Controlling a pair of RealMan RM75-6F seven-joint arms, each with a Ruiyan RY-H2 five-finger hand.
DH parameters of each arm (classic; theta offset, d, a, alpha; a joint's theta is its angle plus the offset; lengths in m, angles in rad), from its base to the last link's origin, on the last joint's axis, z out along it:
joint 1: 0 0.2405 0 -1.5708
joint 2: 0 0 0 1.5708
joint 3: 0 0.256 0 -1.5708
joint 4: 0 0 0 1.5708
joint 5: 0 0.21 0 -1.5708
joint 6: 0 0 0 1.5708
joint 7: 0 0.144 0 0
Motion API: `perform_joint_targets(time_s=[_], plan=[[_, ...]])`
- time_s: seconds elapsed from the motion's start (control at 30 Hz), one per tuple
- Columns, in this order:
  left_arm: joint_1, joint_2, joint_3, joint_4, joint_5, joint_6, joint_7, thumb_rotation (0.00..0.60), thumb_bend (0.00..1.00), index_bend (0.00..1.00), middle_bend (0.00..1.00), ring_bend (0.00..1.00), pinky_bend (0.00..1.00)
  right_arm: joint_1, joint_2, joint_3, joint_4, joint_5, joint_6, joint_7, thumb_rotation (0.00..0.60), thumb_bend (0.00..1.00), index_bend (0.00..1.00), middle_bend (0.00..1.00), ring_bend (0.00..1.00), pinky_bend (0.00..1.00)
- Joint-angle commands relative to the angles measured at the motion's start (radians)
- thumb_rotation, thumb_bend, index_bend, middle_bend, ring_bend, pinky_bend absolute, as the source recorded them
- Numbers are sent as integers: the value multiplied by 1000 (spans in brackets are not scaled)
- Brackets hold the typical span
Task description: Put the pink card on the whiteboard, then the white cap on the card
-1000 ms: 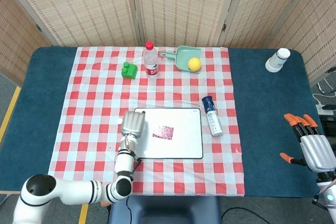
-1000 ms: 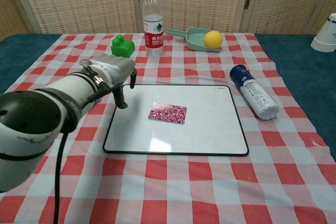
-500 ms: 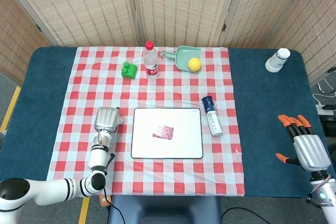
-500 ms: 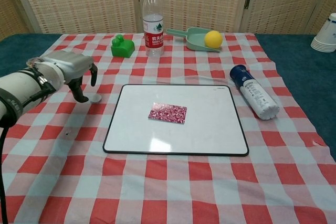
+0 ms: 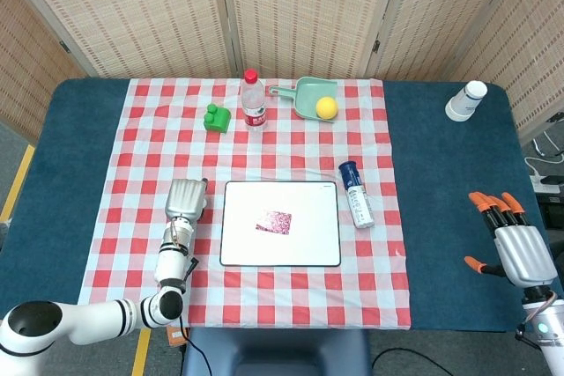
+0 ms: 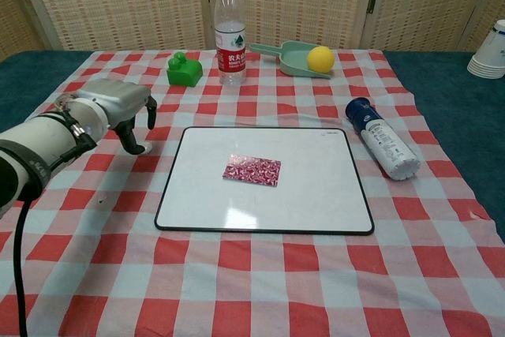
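Pink card (image 6: 252,170) flat mid-whiteboard (image 6: 316,195), bare board all round. Left hand (image 6: 118,108) just off its left edge, fingers curled downward, grip unclear. Right hand (image 5: 514,244) spread, far right.

water bottle (image 6: 230,28) with red label, white characters too small to read

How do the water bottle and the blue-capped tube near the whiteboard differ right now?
The water bottle stands upright behind the whiteboard; the blue-capped tube lies on its side to the whiteboard's right. The water bottle has a red cap and clear body; the blue-capped tube has a dark blue cap and white body. Both rest on the checked cloth, untouched by either robot hand.
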Motion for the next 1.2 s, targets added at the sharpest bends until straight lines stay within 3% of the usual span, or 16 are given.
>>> perform_joint_targets(time_s=[0.03, 1.2], plan=[[3, -4, 0, 11, 4, -8, -6, 600, 284, 410, 1000, 1000, 1000, 1, -1, 0, 0, 1, -2, -1, 600, 0, 0, 98, 0, 0], [12, -43, -19, 91, -9, -62, -9, 600, 301, 432, 1000, 1000, 1000, 10, 1, -3, 3, 3, -20, -4, 600, 0, 0, 98, 0, 0]])
